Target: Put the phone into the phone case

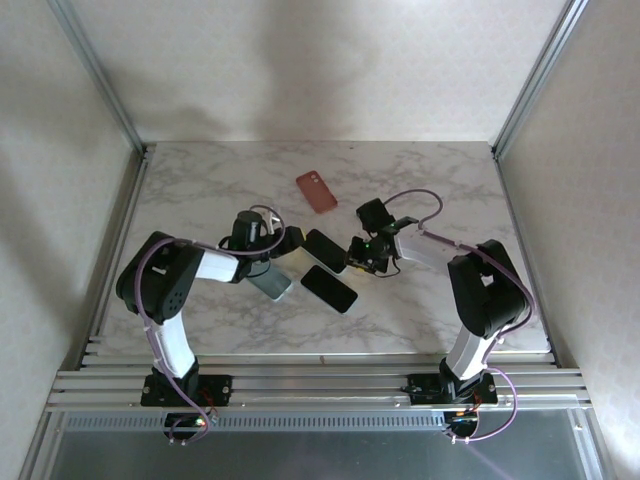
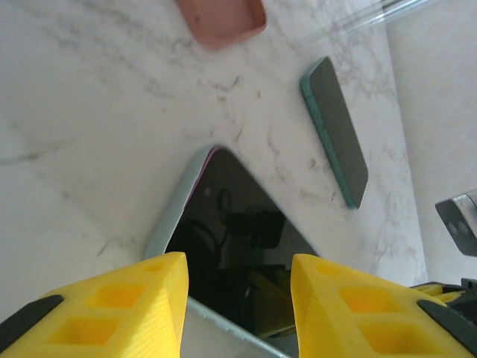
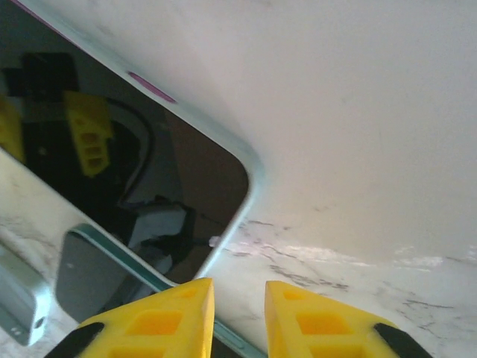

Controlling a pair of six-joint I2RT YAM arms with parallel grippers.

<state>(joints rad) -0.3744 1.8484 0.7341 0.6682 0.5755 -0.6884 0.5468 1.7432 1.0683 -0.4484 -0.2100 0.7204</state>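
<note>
Left claw (image 2: 238, 268) apart astride phone (image 2: 231, 209) in teal case (image 2: 173, 216), can't tell if gripping. Right claw (image 3: 238, 298) slightly apart, phone corner just ahead-left.

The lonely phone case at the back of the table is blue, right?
No, it isn't blue. The lonely phone case at the back of the table is pinkish red. The top camera view shows it.
</note>
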